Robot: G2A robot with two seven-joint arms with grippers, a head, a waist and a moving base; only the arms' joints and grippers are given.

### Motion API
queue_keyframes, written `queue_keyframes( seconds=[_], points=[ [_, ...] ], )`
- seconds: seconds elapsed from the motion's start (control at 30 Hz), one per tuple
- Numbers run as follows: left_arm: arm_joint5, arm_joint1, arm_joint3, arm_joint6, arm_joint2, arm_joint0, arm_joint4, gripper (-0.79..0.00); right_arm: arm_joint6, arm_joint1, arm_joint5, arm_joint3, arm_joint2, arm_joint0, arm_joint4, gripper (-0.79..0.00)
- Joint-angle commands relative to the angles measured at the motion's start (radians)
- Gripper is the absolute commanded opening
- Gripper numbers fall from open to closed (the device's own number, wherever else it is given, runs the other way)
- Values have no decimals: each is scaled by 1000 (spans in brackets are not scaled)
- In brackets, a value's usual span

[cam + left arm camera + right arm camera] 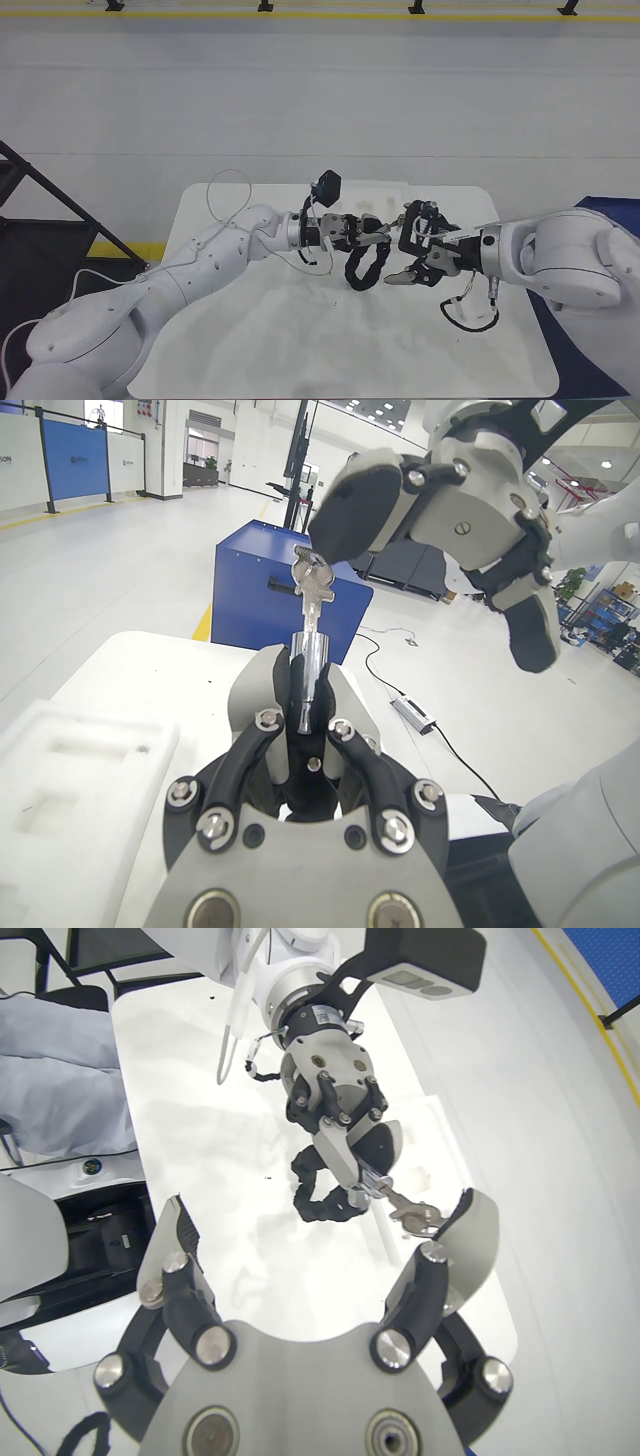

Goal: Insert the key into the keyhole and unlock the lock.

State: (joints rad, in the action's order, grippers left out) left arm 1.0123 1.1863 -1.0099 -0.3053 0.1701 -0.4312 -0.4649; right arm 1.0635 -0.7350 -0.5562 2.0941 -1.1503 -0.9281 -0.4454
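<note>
White surface (300,340) lies under both arms. Left jaws are clamped on the lock (309,660), a chrome cylinder with a black sleeved cable. The flat metal key (314,582) sits in its keyhole, long axis pointing toward the right jaws, which are spread wide and empty, one pad at the bow

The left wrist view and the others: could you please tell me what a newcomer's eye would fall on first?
The silver key stands out, its blade in the chrome lock clamped in the left gripper above the white table. The right gripper hangs wide open beside it, one pad close against the key's head. The lock's black cable dangles below in a loop.
</note>
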Motion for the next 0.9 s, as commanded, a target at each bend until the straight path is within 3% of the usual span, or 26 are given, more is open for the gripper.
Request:
queue_keyframes(
  seconds=[0.0,0.23,0.33,0.43,0.57,0.7,0.87],
  points=[
    [0,-3,-2,2,0,0,-4,-785,7,1,-19,-4,0,6,-37,0],
    [0,-23,-29,64,0,2,0,-785,11,1,-62,18,22,11,-194,0],
    [0,-32,-43,86,0,3,18,-785,2,1,-75,33,32,9,-250,-228],
    [0,-39,-60,111,0,1,40,-785,-2,0,-80,48,44,5,-301,-400],
    [0,-46,-75,141,0,2,66,-785,-5,-2,-79,67,64,3,-371,-483],
    [0,-52,-84,164,0,3,84,-785,-6,-5,-62,81,78,1,-437,-677],
    [0,-55,-91,187,0,5,103,-785,-3,-9,-49,83,93,4,-489,-733]
  ],
)
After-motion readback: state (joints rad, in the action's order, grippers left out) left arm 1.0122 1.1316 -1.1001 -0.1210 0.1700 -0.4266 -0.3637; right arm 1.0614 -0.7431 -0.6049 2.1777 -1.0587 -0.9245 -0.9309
